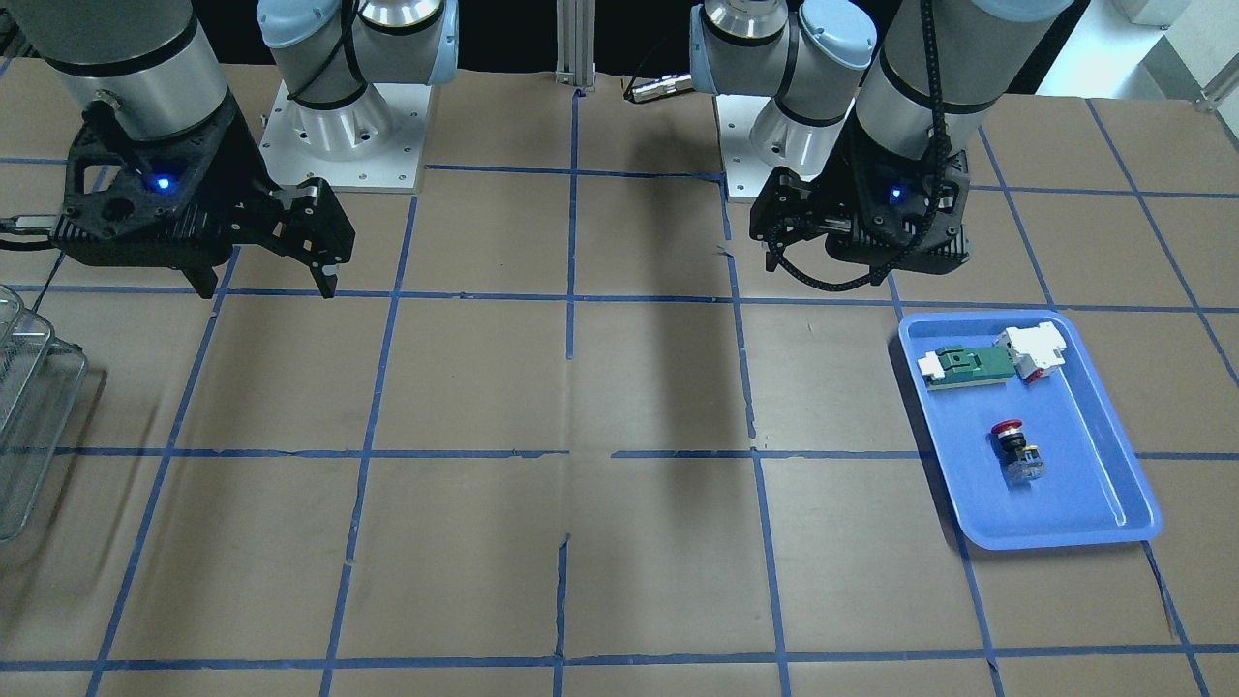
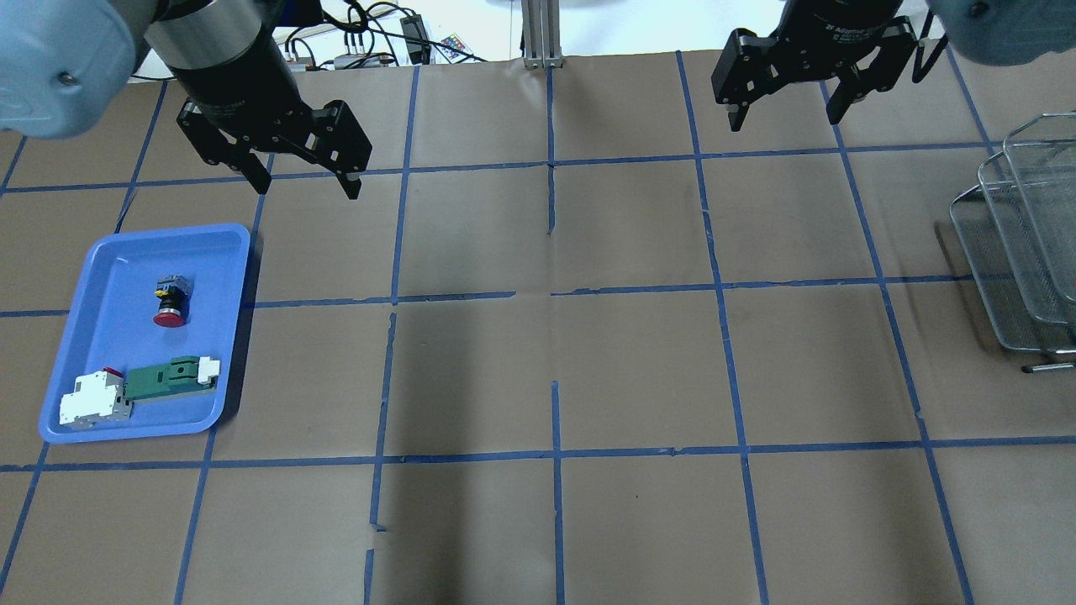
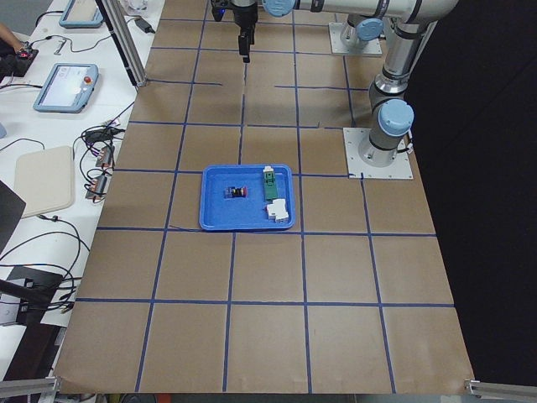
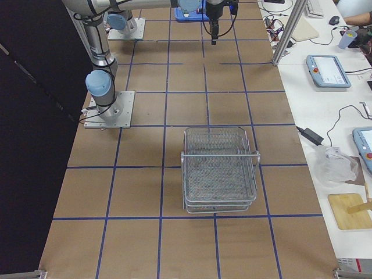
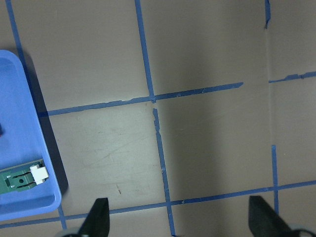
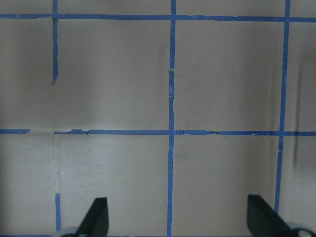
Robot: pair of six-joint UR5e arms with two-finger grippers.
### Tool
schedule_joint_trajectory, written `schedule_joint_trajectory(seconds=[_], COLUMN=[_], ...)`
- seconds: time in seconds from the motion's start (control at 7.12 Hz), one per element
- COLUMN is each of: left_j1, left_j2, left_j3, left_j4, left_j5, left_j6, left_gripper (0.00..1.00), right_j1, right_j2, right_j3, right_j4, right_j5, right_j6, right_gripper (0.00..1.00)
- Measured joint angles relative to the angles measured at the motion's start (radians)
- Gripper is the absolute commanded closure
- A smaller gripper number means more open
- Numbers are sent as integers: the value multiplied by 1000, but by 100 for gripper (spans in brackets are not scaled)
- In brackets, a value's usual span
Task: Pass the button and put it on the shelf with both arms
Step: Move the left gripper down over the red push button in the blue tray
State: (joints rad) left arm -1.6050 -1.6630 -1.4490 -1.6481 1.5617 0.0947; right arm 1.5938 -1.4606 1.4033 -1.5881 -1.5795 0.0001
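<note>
The button (image 2: 171,304), with a red cap and black collar, lies on its side in the blue tray (image 2: 109,344); it also shows in the front view (image 1: 1015,452). My left gripper (image 2: 307,186) is open and empty, hovering just beyond the tray's far right corner. My right gripper (image 2: 782,119) is open and empty, high over the table's far right part. The wire-mesh shelf (image 2: 1021,244) stands at the right edge, also in the right side view (image 4: 219,171). In the left wrist view the open gripper (image 5: 180,219) frames bare table beside the tray edge (image 5: 19,148).
A green-and-white flat part (image 2: 172,378) and a white block with red (image 2: 92,399) lie at the tray's near end. Blue tape lines grid the brown table. The right wrist view shows only taped table between the fingertips (image 6: 98,217).
</note>
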Motion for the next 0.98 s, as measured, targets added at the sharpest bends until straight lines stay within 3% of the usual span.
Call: schedule_joint_trajectory(seconds=[0.42,0.98], left_j1=[39,218], left_j2=[-8,-82], left_j3=[-4,-64], left_j4=[5,28], left_j5=[5,39], left_j6=[12,18], left_gripper=[0,0], right_j1=[0,1], right_j2=[-2,-2], right_j3=[0,1], right_j4=[-1,1], right_j5=[4,3], right_j6=[2,10], right_gripper=[0,0])
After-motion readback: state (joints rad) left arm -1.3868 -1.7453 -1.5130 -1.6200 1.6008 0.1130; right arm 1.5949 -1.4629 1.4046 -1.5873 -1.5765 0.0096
